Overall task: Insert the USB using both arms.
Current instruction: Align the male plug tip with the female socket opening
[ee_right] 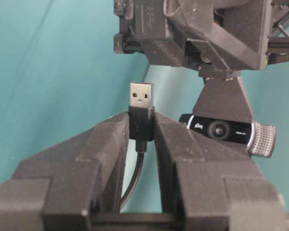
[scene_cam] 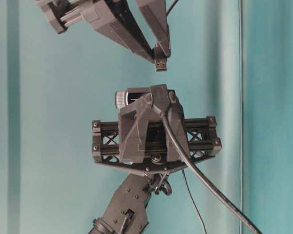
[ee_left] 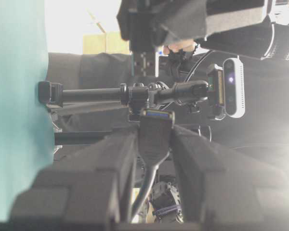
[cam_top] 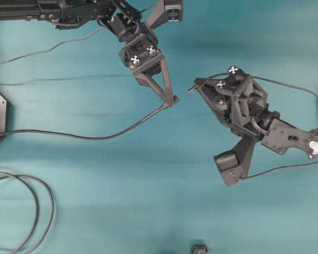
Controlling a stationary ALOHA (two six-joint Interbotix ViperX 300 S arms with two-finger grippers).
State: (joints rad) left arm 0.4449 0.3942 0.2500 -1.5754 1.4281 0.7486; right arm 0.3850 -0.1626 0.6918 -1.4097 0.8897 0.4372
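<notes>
The USB (ee_right: 141, 98) shows its silvery metal tip above its black body, and my right gripper (ee_right: 141, 126) is shut on that body. Overhead, the USB (cam_top: 191, 89) points left from the right gripper (cam_top: 195, 85). A small gap away, my left gripper (cam_top: 173, 99) is shut on the blunt black socket end (ee_left: 155, 132) of the other cable, whose blue-lined mouth faces the plug. In the table-level view the USB (scene_cam: 160, 64) hangs just above the socket end (scene_cam: 159, 90), roughly in line with it and not touching.
The socket's dark cable (cam_top: 85, 137) trails left across the teal cloth. A coiled cable loop (cam_top: 38, 197) lies at the lower left. A small black object (cam_top: 200, 248) sits at the bottom edge. The right arm's thin cable (cam_top: 286, 87) arcs behind it.
</notes>
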